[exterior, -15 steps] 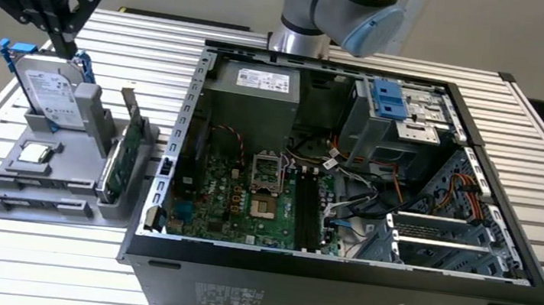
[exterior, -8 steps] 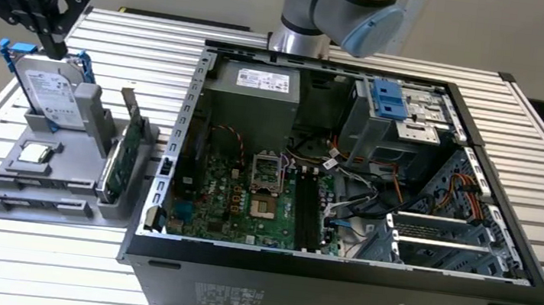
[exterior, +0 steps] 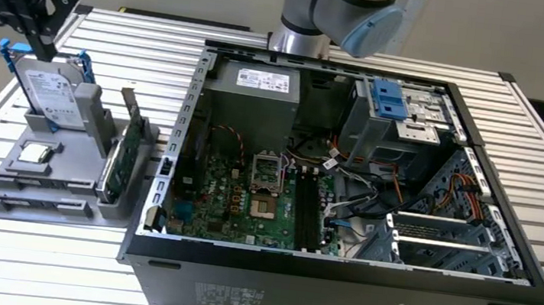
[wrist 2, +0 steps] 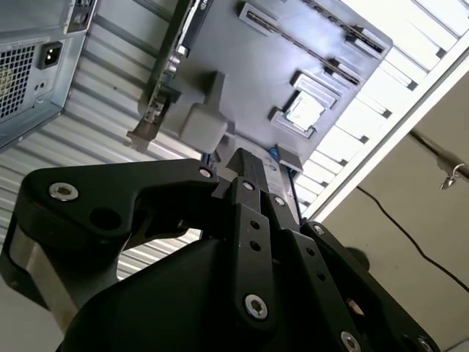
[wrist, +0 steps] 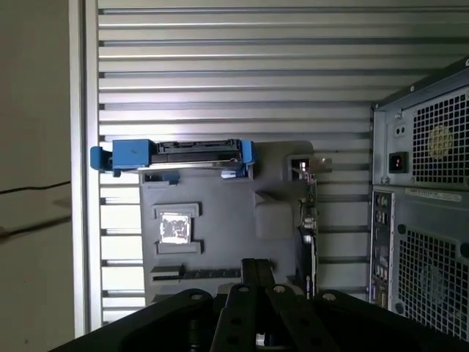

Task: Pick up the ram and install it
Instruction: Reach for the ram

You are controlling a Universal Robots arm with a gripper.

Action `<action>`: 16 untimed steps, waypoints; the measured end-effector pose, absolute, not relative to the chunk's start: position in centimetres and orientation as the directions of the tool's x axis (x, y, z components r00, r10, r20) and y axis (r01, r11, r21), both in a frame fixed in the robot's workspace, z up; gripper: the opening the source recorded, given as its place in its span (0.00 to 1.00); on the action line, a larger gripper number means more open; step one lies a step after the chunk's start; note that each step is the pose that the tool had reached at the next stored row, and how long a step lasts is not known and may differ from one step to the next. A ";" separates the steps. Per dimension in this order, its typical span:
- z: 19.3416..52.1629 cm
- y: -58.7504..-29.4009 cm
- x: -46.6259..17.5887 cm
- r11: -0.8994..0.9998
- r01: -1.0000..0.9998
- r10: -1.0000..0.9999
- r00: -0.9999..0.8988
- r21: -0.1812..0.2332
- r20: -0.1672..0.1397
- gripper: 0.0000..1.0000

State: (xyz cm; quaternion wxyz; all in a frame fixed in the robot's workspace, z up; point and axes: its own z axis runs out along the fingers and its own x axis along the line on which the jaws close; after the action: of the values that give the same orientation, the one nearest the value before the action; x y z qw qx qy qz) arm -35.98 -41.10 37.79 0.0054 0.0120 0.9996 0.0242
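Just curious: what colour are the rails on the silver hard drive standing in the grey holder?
Blue; the rails show best in the first wrist view.

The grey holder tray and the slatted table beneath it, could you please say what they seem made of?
The holder tray looks like matte grey plastic: dull, uniform, no glare. The table looks like bare aluminium, probably: bright silvery ribbed slats catching light.

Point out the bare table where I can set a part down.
Bare table shows in front of the holder, at the exterior view's lower left; behind the drive, up to the case; and along the case's side at the exterior view's right. The holder is crowded, with the hand at the drive's top.
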 end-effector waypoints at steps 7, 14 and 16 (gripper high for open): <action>37.6 -41.3 -37.0 0.999 0.024 0.024 -1.000 0.049 -0.009 0.00; 37.5 -41.4 -37.8 0.999 0.023 0.024 -1.000 0.049 -0.009 0.00; 37.5 -41.4 -37.8 0.999 0.023 0.024 -1.000 0.049 -0.008 0.00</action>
State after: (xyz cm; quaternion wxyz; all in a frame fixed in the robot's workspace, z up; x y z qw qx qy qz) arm -37.79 -41.39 37.52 0.0044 0.0117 0.9996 0.0242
